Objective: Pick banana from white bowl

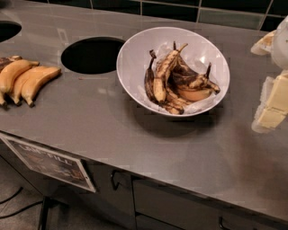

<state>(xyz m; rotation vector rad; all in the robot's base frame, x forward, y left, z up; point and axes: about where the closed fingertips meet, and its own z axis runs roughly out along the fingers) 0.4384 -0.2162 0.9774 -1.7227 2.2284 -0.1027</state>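
The white bowl (135,58) stands tilted on the steel counter, right of centre. It holds several overripe bananas. The darkest banana (149,81), almost wholly brown-black with a dark stem, lies along the bowl's left inner side. Yellower spotted bananas (164,69) lie beside it. My gripper (268,76) is at the right edge of the view, to the right of the bowl and apart from it. Its two pale fingers (272,105) stand spread and hold nothing.
A bunch of plump orange-yellow bananas (27,81) lies at the counter's left. A round hole (92,55) opens in the counter left of the bowl, and another hole (8,30) at far left. A dark tiled wall (180,9) runs behind. Drawers (180,206) sit below the front edge.
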